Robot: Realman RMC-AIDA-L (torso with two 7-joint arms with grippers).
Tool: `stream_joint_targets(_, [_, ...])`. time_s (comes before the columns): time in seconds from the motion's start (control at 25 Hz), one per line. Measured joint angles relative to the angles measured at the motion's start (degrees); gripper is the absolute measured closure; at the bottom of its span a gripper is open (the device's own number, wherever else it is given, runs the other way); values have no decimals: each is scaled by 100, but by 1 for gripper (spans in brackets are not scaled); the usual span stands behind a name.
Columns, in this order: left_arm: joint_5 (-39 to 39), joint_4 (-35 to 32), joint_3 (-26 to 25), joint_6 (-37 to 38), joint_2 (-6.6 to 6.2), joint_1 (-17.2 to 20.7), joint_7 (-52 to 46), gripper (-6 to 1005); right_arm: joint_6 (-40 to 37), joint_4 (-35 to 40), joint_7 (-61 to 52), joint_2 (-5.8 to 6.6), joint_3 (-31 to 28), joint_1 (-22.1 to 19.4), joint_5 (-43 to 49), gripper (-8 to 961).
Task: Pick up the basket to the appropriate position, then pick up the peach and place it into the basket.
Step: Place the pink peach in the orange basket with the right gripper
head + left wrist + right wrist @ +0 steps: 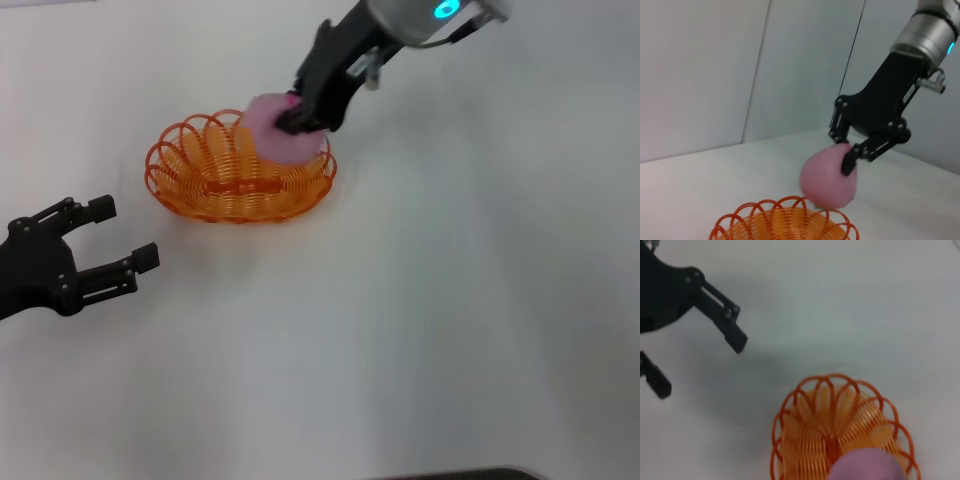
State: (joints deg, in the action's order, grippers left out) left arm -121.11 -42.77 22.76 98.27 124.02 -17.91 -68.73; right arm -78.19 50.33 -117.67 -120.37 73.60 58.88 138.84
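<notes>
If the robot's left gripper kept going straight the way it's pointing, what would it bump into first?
Probably the basket. The left gripper hovers open above the table's left side, pointing towards it, with only bare table between. The left wrist view looks over the rim at the peach held by the right gripper, so height is uncertain.

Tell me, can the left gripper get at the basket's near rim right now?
Probably yes. The left gripper hovers open above the table beside the basket, nothing between them; the right gripper holds the peach over the far rim.
</notes>
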Motion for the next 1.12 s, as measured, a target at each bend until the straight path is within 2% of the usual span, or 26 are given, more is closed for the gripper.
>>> stream_joint_targets(0.12, [2,52,0,-2,-6,-5,0,112,616,-420,369,-9,280,-110,-597,774])
stream_joint_targets(0.28, [2,70,0,-5,-9,-7,0,112,1475,-762,966,-16,700,-460,-1557,773])
stream_joint_targets(0.52, [2,75,0,-21,-9,-6,0,111,2071,-1260,1858,-20,1051,-730,-2705,773])
stream_joint_targets(0.84, [0,76,0,-40,-26,-36,0,112,2244,-1508,2069,-29,1124,-770,-3029,772])
stream_joint_targets(1.12, [0,76,0,-56,-21,-46,1,112,2305,-1547,2115,-35,1158,-774,-3150,666])
